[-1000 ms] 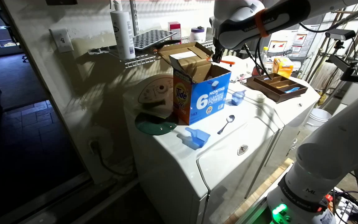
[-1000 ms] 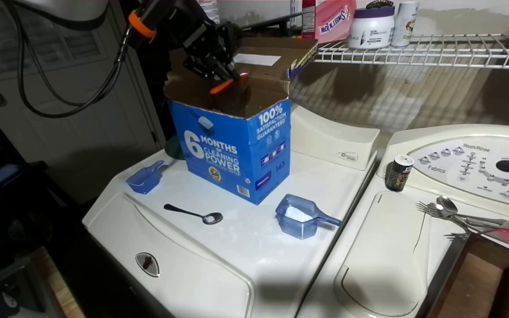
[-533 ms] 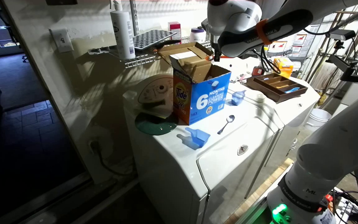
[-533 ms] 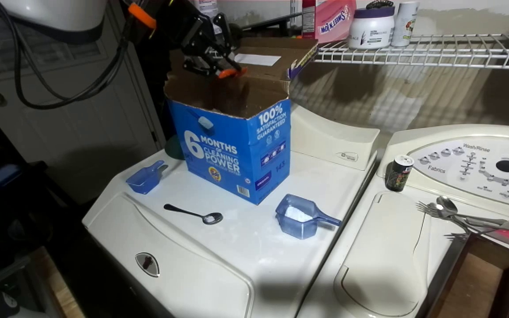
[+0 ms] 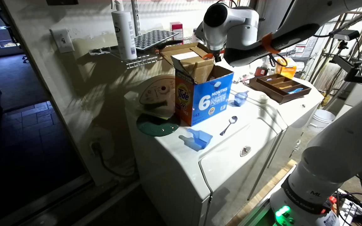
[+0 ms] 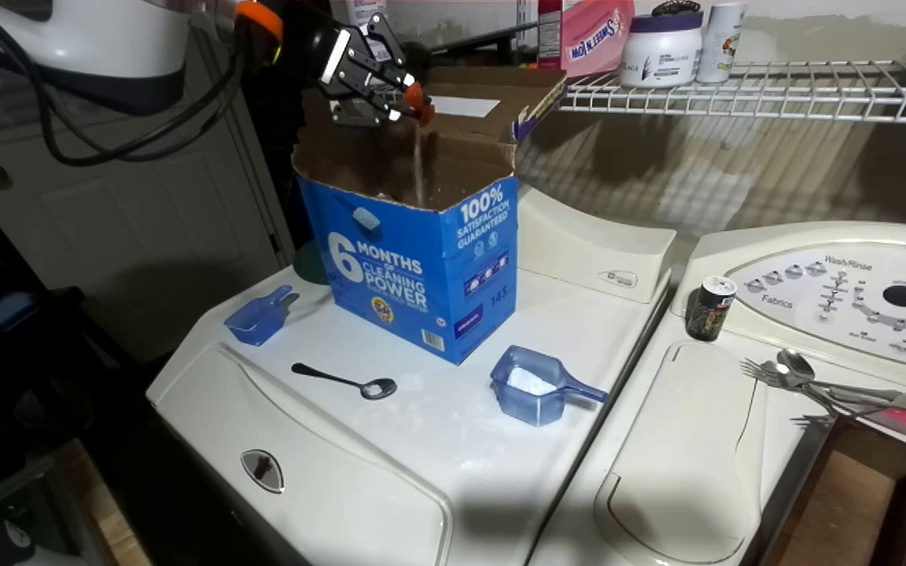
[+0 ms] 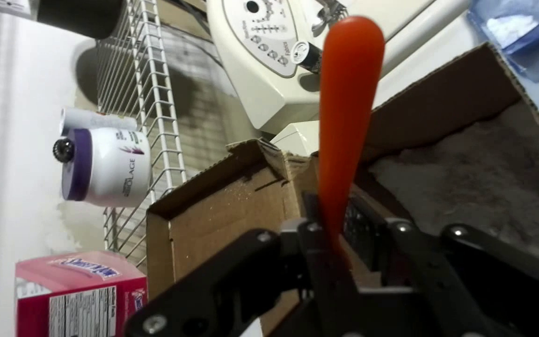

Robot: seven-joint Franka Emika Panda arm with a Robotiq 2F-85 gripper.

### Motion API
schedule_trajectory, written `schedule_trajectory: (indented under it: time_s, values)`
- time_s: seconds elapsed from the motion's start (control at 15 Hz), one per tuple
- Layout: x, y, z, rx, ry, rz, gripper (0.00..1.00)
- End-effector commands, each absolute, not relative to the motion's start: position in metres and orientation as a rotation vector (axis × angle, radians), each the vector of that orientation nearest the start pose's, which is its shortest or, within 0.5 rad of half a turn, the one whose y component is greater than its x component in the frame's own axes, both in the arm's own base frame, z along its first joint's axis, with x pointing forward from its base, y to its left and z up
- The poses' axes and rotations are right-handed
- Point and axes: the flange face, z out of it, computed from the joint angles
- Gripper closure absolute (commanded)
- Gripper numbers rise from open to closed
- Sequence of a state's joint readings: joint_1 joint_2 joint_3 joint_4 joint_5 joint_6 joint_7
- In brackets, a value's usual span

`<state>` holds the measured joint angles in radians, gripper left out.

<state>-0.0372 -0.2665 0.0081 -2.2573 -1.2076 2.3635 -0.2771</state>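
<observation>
My gripper (image 6: 403, 98) is shut on an orange utensil (image 7: 350, 107) with a rounded handle end, which rises between the fingers in the wrist view. In an exterior view a thin stream of powder (image 6: 419, 161) falls from the utensil into an open-topped blue and orange Tide box (image 6: 421, 275). The utensil's other end is hard to make out. Greyish powder (image 7: 475, 187) lies inside the box, and white grains dot its raised cardboard lid (image 7: 227, 220). Beside the box rest a blue scoop (image 6: 259, 316), a metal spoon (image 6: 351, 382) and another blue scoop (image 6: 533, 393) holding white powder.
Behind the box runs a wire shelf (image 6: 783, 102) with a purple-lidded jar (image 6: 661, 51) and a pink box (image 6: 587, 35). On the adjoining machine are a small black shaker (image 6: 710, 310), loose cutlery (image 6: 830, 389) and a brown tray (image 5: 280, 89). A green disc (image 5: 157, 125) lies near the box.
The gripper has rotated and risen slightly above the box, turning the orange utensil from lying crosswise to nearly end-on. Powder now streams down from it. The box and scoops have stayed put.
</observation>
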Motion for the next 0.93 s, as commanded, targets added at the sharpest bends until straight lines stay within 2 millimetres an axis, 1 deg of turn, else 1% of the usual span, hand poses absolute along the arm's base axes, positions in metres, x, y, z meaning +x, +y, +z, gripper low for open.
schedule_trajectory:
  time_s: [0.0,0.47,0.87]
  values:
    - [0.4956,-0.0176,0.5174,1.700,1.134,0.164,0.96]
    - [0.4934,-0.0128,0.5115,1.566,1.253,0.099,0.96]
    - [0.4919,-0.0157,0.5126,1.528,1.296,0.064,0.96]
